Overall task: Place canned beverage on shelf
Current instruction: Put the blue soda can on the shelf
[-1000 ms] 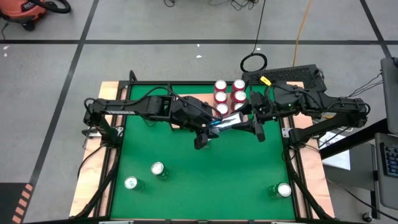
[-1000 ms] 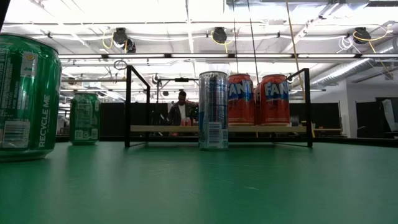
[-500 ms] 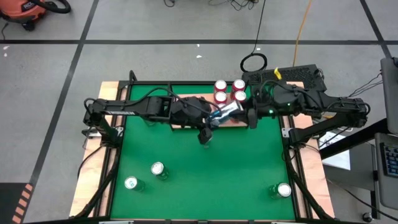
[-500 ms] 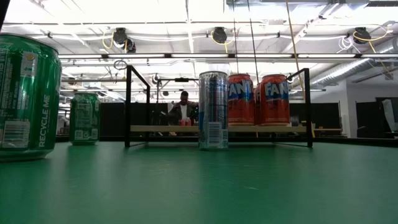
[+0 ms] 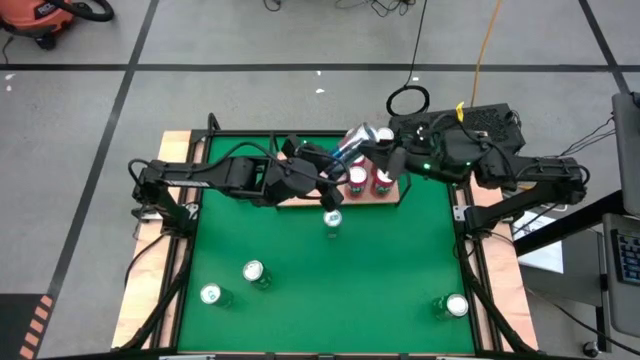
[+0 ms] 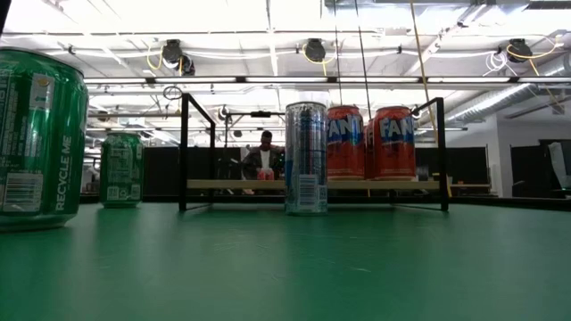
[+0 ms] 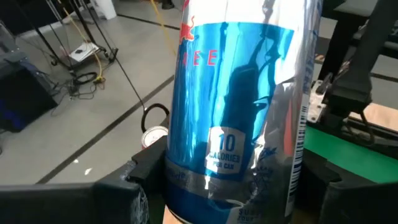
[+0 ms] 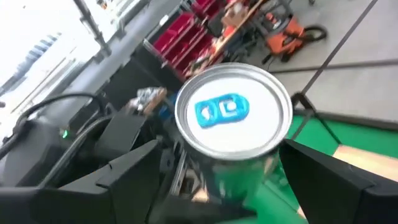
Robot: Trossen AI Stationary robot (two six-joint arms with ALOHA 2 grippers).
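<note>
A blue-and-silver can (image 5: 350, 148) hangs tilted above the right part of the shelf (image 5: 298, 201), over the red Fanta cans (image 5: 382, 182) standing on it. My left gripper (image 5: 336, 163) reaches in from the table's left and is shut on this can (image 7: 230, 93). My right gripper (image 5: 380, 156) comes from the right and is open. Its fingers (image 8: 134, 174) stand on either side of the can's top end (image 8: 233, 112); I see no touch. A second blue-and-silver can (image 5: 333, 220) stands upright on the green mat in front of the shelf (image 6: 259, 185). My left gripper pinches the can's lower body (image 7: 183, 183) between its two fingers, which lie across the can. It comes from the table's left, slanting slightly down. The can is lifted clear and tilted, with its top toward the far right.
Green cans stand on the mat at the near left (image 5: 253, 272) (image 5: 210, 295) and near right (image 5: 452, 305). The shelf's black rail posts (image 6: 184, 152) rise at its ends. A person shows in the room behind (image 6: 263, 156).
The blue-and-silver can was held in the air, nearly level in front of the shelf. It has since been carried up and toward the far edge, over the Fanta cans, tipping its top to the far right. Both grippers moved toward the far edge with it and turned.
</note>
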